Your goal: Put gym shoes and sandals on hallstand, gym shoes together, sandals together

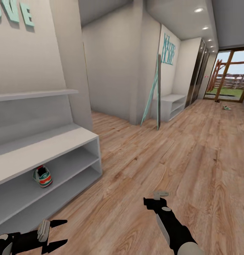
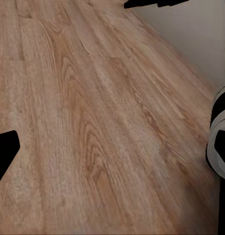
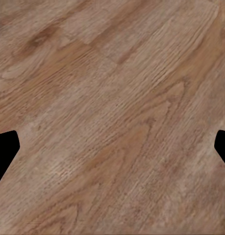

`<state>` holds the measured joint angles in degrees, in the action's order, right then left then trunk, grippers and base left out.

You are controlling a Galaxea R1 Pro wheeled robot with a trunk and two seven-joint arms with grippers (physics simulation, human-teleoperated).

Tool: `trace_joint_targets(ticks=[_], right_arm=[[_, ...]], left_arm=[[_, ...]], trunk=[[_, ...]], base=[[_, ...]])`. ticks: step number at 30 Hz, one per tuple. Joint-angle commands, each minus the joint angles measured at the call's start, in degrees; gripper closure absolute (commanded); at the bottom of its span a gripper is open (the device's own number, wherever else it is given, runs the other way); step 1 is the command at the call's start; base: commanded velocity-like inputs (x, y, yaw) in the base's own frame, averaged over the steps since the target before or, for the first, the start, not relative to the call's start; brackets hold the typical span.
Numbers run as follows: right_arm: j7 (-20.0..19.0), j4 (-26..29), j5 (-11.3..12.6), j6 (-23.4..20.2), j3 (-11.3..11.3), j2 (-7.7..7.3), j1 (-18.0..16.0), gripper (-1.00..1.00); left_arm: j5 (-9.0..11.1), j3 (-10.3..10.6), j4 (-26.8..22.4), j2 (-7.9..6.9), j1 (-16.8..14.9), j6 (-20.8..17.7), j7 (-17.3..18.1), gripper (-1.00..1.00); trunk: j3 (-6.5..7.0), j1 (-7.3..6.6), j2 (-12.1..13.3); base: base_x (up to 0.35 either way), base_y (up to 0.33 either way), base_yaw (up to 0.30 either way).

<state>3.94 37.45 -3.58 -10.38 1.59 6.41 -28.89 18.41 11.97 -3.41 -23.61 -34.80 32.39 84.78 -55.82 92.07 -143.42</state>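
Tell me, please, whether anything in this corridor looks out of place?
Yes: one gym shoe sits alone on the hallstand's shelf, while another shoe lies far down the corridor floor near the glass door.

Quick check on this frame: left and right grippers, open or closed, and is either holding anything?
Left gripper: open, holding nothing, over the floor.
Right gripper: open, holding nothing, over the floor.

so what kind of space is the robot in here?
Looks like a home entrance corridor: wood-plank floor running to a glazed door, a white hallstand with one gym shoe on its shelf, and teal wall lettering.
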Motion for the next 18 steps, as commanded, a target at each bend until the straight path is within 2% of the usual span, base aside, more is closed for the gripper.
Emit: trace_joint_targets(ticks=[1,12,18], right_arm=[[0.02,0.08,-0.37,-0.34,0.17,0.08,-0.02,-1.00],[0.02,0.08,-0.37,-0.34,0.17,0.09,-0.02,-1.00],[0.02,0.08,-0.37,-0.34,0.17,0.09,-0.02,-1.00]], left_arm=[[0.57,0.51,-0.02,-0.04,-0.01,0.39,0.12,-1.00],[0.57,0.51,-0.02,-0.04,-0.01,0.37,0.12,-1.00],[0.57,0.51,0.02,-0.04,-0.01,0.37,0.12,-1.00]], trunk=[[0.17,-0.04,-0.01],[2.61,-0.32,0.14],[2.61,-0.32,0.14]], base=[[0.000,0.000,-0.300],[0.000,0.000,-0.300],[0.000,0.000,-0.300]])
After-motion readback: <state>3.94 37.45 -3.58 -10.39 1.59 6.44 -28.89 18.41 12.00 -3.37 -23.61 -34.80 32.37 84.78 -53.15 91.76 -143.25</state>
